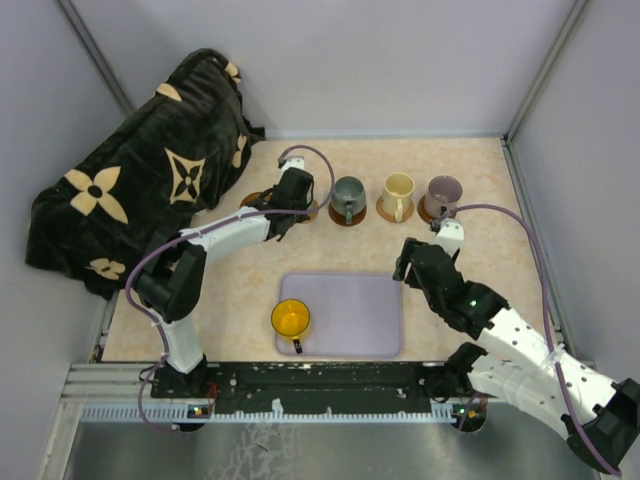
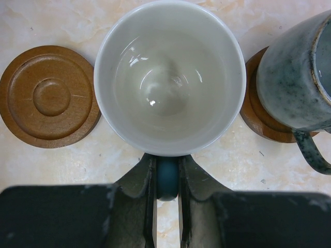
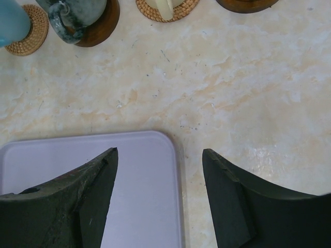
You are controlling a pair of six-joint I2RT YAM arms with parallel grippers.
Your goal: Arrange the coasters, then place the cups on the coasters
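From above, the left arm [image 1: 235,232] reaches the back row; its wrist view shows left jaws pinching the handle of the light-blue cup [image 2: 169,77], close enough that it could bump the grey-green cup [image 2: 289,77] beside it; right jaws gape empty above the tray [image 3: 145,170].

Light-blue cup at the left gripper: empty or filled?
Empty. The left wrist view looks straight into the light-blue cup, held by the left gripper, and shows only its bare, glossy white bottom.
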